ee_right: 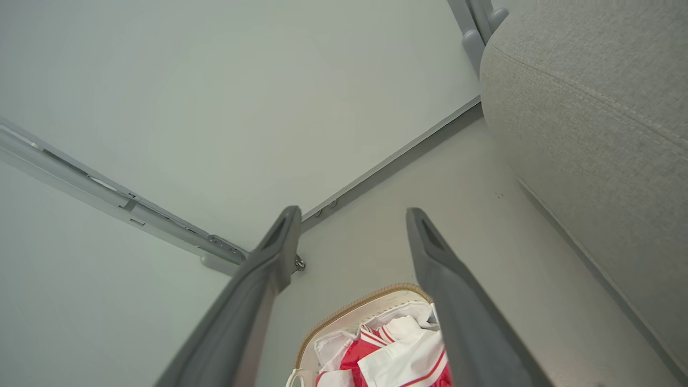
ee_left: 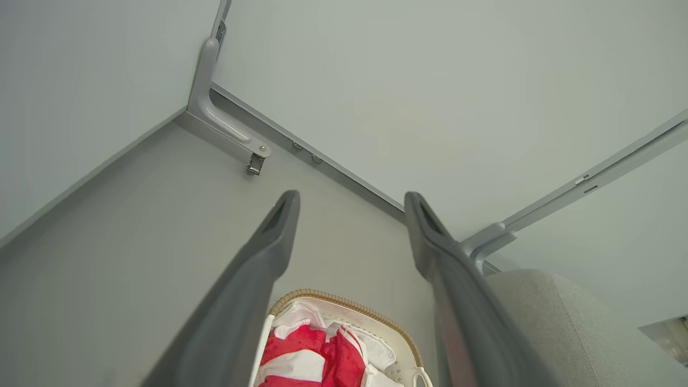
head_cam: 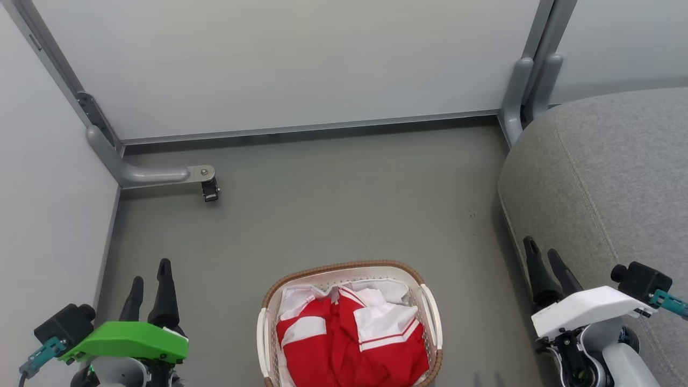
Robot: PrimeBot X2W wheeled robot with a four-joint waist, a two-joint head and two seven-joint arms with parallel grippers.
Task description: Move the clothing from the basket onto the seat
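Hovering on either side of the basket [head_cam: 344,265], both arms sit in a rest pose with nothing picked yet. Left gripper [head_cam: 151,271] is low-left over the floor [head_cam: 333,204], fingers spread wide and empty; the left wrist view confirms a broad gap between the two dark fingers with nothing in it. Right gripper [head_cam: 542,246] is low-right, likewise spread wide and empty, its fingers showing against the front edge of the seat [head_cam: 607,177]; can't tell if they touch it. The clothing [head_cam: 344,338] is all in the basket: a crumpled red heap with white panels and stripes, lying over a white liner [head_cam: 301,294] that pokes out at the far end. The basket stands on the floor between the arms, close to the robot and apart from the seat, which is off to the robot's right. Likely reason for the layout: the basket is centred so either arm can reach down into it, and the seat is near on the right so the carry is short, making the right arm the natural one for the drop. Jaws are wide presumably to straddle a thick fold of soft fabric. Judged step: the very start, approach not begun, no red on the seat as far as it shows. The next move needs a descent into the heap's middle, pinching cloth, not liner or basket wall. Risks: the liner lifting along, or a sleeve snagging on the rim.
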